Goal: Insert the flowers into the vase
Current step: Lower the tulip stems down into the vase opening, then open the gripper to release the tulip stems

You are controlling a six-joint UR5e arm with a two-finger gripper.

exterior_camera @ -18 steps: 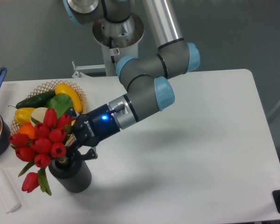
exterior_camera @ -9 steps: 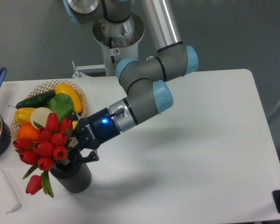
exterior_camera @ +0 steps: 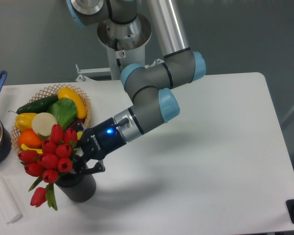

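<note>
A white table (exterior_camera: pixel 220 161) with rounded corners is standing before a plain grey-green wall (exterior_camera: pixel 250 34), soft even light casting a faint shadow across its top.

The red tulip buds (exterior_camera: pixel 50 157) look like glossy plastic above the matt, vertically ribbed dark grey vase (exterior_camera: pixel 81 187). The pale woven wicker basket (exterior_camera: pixel 84 104) at far left has an open, rough weave, and its yellow, green and orange produce shines smoothly. The white table (exterior_camera: pixel 210 161) looks smooth and matt, and the arm's silver metal tube (exterior_camera: pixel 167 23) has a brushed sheen.
</note>
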